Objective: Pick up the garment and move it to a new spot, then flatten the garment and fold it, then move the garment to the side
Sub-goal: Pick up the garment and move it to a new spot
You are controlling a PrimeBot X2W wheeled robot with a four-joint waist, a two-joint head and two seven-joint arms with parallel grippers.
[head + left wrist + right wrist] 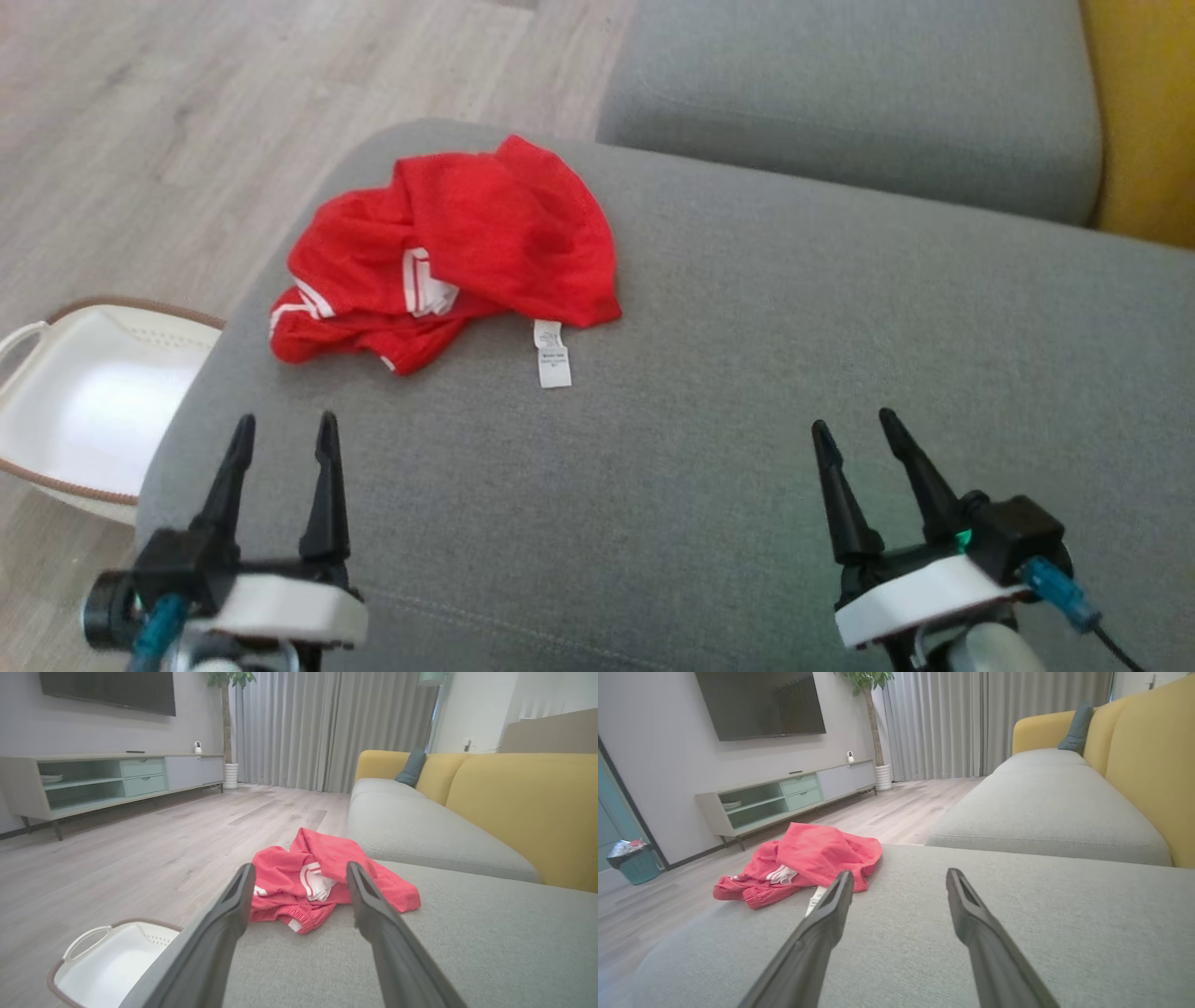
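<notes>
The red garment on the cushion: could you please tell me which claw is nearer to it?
Left. The left claw sits just short of the red garment; the right claw is well off to its right.

Your head camera looks steeply down from close above on the grey seat cushion, with the red garment in the upper left of its frame. Your left wrist camera sits low over that cushion, facing along it toward the curtains at top centre. Your right wrist camera rides equally low, with the TV at upper left. All three views share the red garment and the cushion under it.
</notes>
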